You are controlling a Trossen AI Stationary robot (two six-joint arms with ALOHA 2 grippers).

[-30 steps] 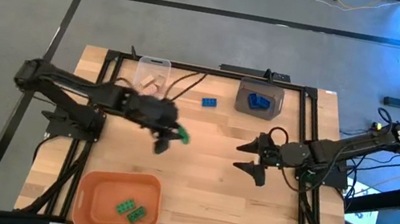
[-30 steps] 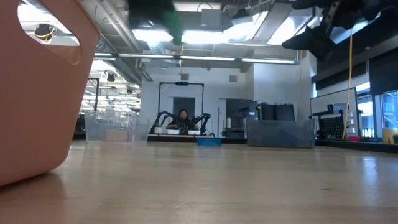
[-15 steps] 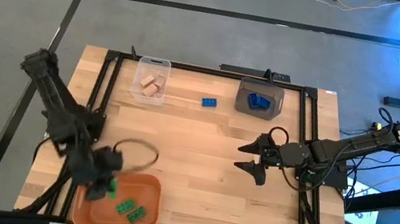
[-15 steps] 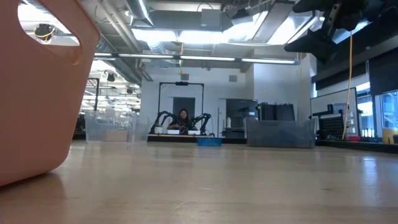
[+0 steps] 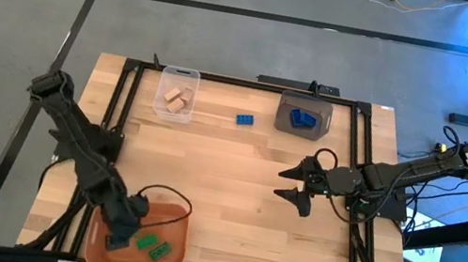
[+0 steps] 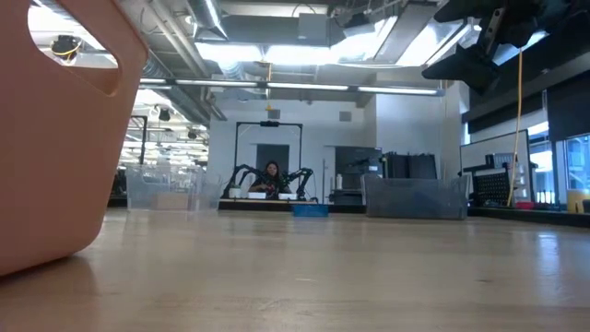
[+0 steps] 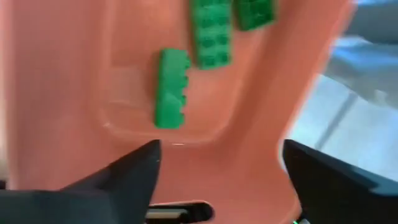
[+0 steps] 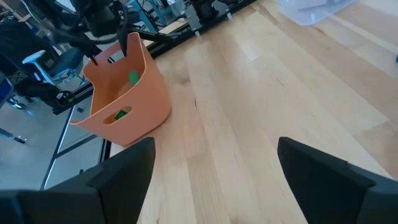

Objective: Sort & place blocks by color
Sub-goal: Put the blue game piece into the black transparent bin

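My left gripper [image 5: 122, 229] [image 7: 217, 171] hangs open over the orange bin [image 5: 104, 224] at the table's near left, pointing steeply down into it. Below its fingers, inside the bin, is a green block [image 7: 172, 89] turned on its side, free of the gripper. Two more green blocks [image 7: 211, 34] [image 5: 146, 243] lie on the bin's floor beside it. A blue block [image 5: 244, 119] lies flat on the table toward the far edge. My right gripper [image 5: 293, 185] [image 8: 214, 168] waits open above the table's right half, holding nothing.
A clear bin [image 5: 176, 98] with tan blocks stands at the far left, and a grey bin [image 5: 303, 117] with blue blocks at the far right. Bare wood spreads across the table's middle between the arms. Black frame rails run along the table's sides.
My left gripper has swung from the table's middle toward the near left edge, carrying a green block to the orange bin. It has tipped downward, sunk a little and opened. The green block has left the fingers and is now inside the bin.
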